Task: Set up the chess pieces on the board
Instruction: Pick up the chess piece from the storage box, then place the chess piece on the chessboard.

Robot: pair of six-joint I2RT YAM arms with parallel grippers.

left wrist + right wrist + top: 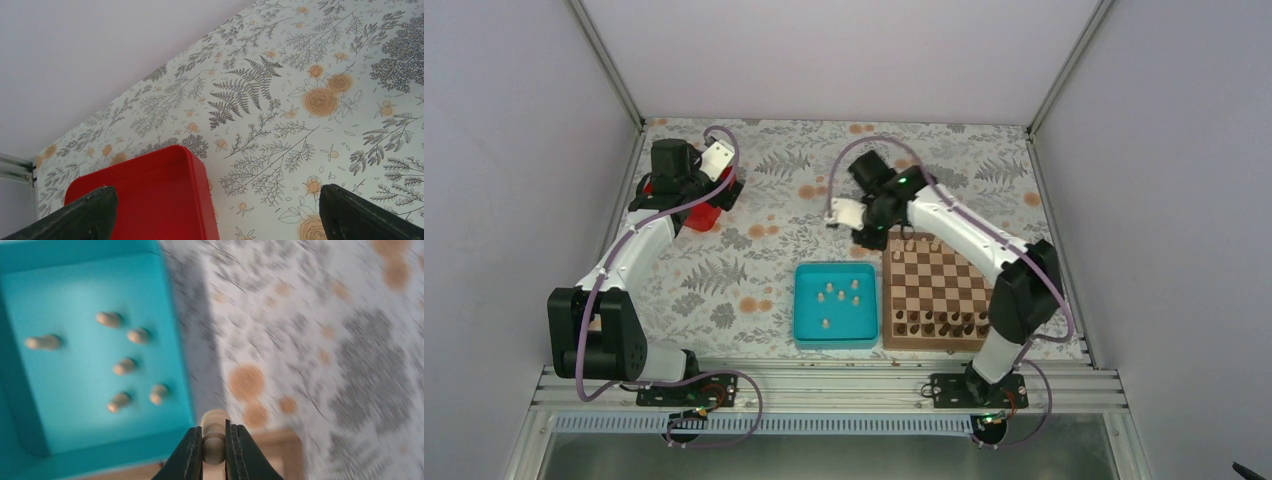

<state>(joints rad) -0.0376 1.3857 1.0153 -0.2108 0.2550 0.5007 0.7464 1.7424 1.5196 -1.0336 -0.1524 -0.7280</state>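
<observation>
**Gripping one pale piece**

Holds a pale chess piece (215, 420) clamped between the right fingers (192, 452), near the far-left corner of the board (934, 285). Shows six more pieces (125, 365) lying in the teal tray (60, 410). Has the left fingers (75, 215) wide open by a red box (160, 195).

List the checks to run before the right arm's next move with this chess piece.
1. Grip: right gripper shut on a pale chess piece: ok.
2. Piece straight in the grip: cannot tell, view blurred.
3. Free squares on the board's far rows: ok.
4. Left gripper open, over the red container, away from the board: ok.
5. Teal tray holds six more pale pieces: ok.
</observation>
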